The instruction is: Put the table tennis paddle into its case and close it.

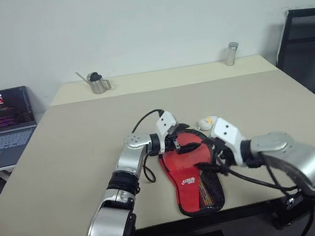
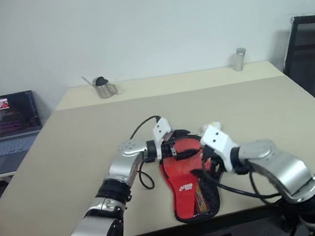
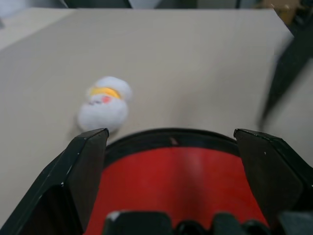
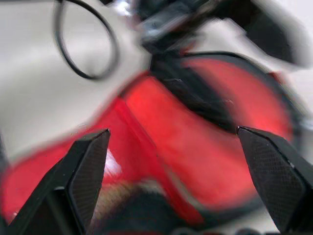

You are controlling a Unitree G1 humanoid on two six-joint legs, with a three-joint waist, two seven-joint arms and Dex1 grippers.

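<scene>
The case (image 1: 192,177) lies red side up at the worktop's (image 1: 81,158) near edge, between the left pincer (image 1: 175,142) and right pincer (image 1: 217,155), both spread and empty. Being soft and floppy, it looks best pinched by its stiffer zipper edging

Wide bare counter (image 1: 79,146) left of and beyond the case (image 1: 190,178) — free passage. Small white plush toy (image 1: 207,123) just behind case; black chair (image 1: 305,44) crowds counter's far right corner.
</scene>
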